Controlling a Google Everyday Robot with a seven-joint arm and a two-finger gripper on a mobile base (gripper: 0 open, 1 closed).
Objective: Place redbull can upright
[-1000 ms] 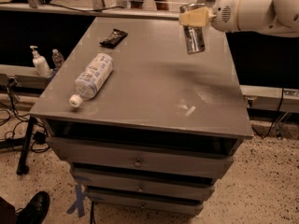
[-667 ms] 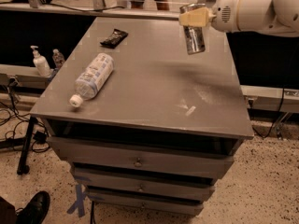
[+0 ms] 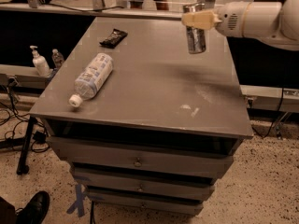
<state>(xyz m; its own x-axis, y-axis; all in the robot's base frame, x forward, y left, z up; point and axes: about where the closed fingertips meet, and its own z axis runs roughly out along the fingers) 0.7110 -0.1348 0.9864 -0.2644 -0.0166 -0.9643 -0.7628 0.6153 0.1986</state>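
Observation:
The redbull can (image 3: 195, 37), slim and silver with bluish markings, hangs nearly upright above the far right part of the grey cabinet top (image 3: 154, 78). My gripper (image 3: 198, 19) reaches in from the right on a white arm and is shut on the can's upper part. The can's lower end is above the surface, not touching it.
A clear plastic water bottle (image 3: 91, 77) with a white cap lies on its side at the left of the top. A flat black snack wrapper (image 3: 113, 37) lies at the far left. A soap dispenser (image 3: 39, 62) stands on a low shelf left of the cabinet. Drawers are below.

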